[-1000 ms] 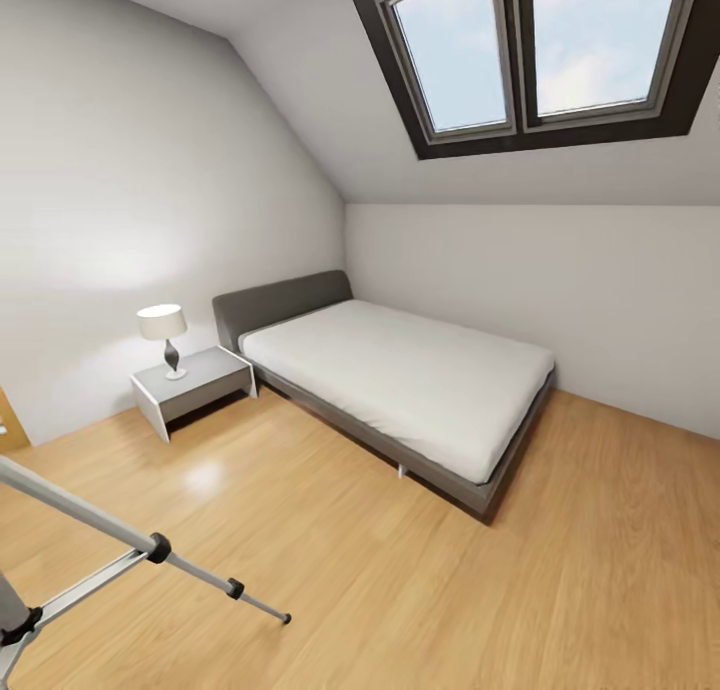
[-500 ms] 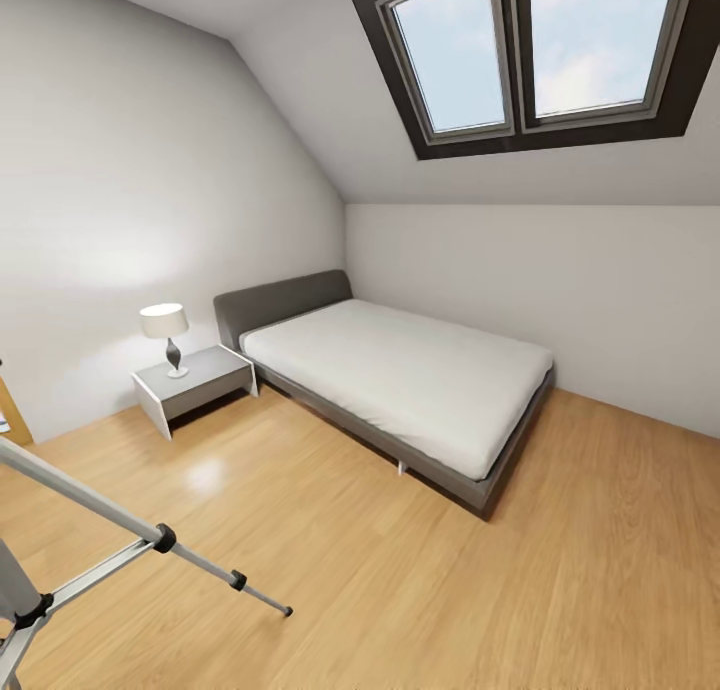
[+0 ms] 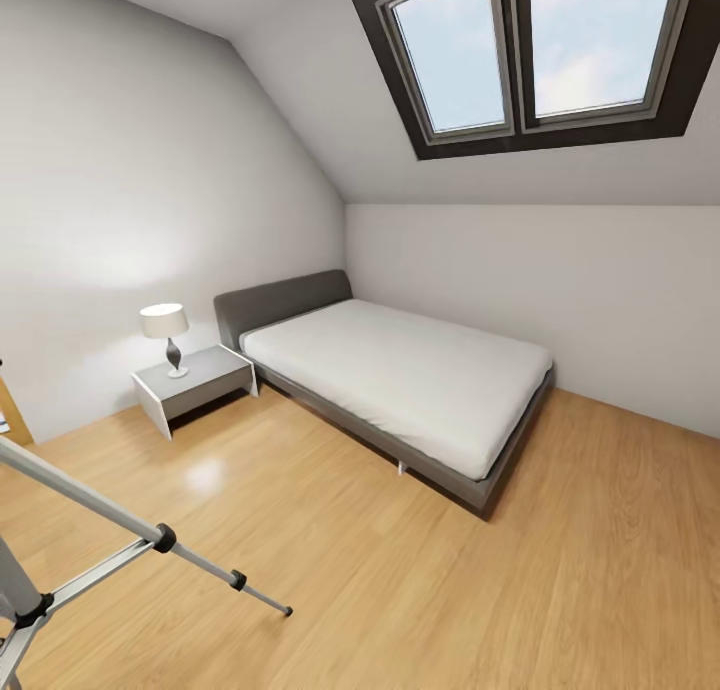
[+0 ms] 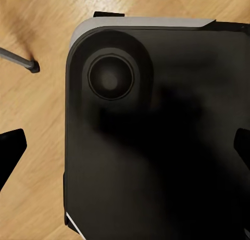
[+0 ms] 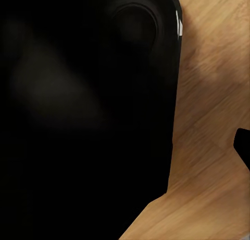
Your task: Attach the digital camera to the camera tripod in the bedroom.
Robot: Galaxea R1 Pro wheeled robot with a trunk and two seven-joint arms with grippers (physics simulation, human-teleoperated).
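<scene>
Left wrist view: gripper fingertips (image 4: 11,151) at the frame edges, spread wide and holding nothing, over the robot's dark base (image 4: 156,146) and wood floor (image 4: 31,21); right gripper state cannot be told, one dark tip (image 5: 242,146) alone visible. Head view: tripod (image 3: 120,525) legs at lower left, bed (image 3: 400,380), nightstand (image 3: 190,380), lamp (image 3: 165,335), skylight (image 3: 540,50). Scene unchanged from half a second ago after a slight earlier shift, so the robot has likely halted beside the tripod; camera location undetermined.

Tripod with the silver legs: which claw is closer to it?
Left, most likely. The left claw has a foot of the tripod on the floor close by. By the right claw's fingertip I see floor and the robot's black base.
</scene>
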